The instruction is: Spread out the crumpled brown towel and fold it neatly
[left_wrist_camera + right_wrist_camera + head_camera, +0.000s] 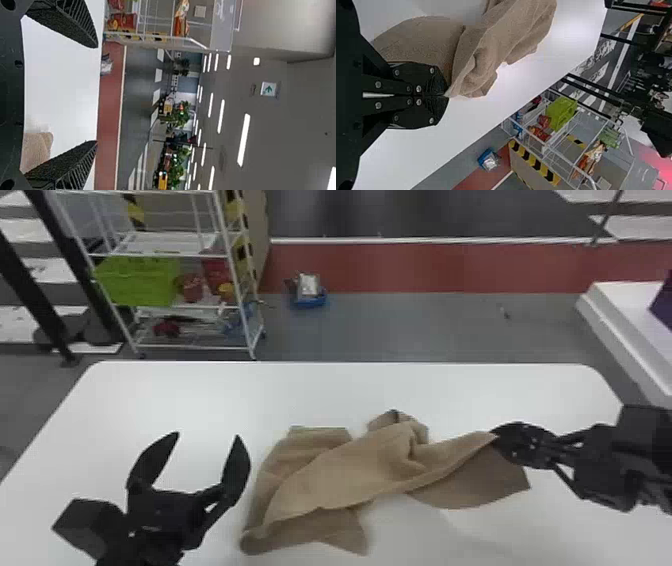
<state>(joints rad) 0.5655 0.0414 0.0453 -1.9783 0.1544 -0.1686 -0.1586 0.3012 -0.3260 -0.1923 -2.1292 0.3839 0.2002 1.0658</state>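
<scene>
Head view: brown towel [350, 470], pinched by right end effector [496, 437], extends leftward.

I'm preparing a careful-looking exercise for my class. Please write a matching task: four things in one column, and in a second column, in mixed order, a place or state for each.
Things:
1. Left gripper
2. Right gripper
3. Brown towel
4. Green crate

Places and states:
A. On a shelf of the white rack
B. Fingers shut on an end of the cloth
C. Lying mostly crumpled on the table
D. Fingers apart, with nothing between them

Pairs: 1-D, 2-B, 3-C, 4-A
</scene>
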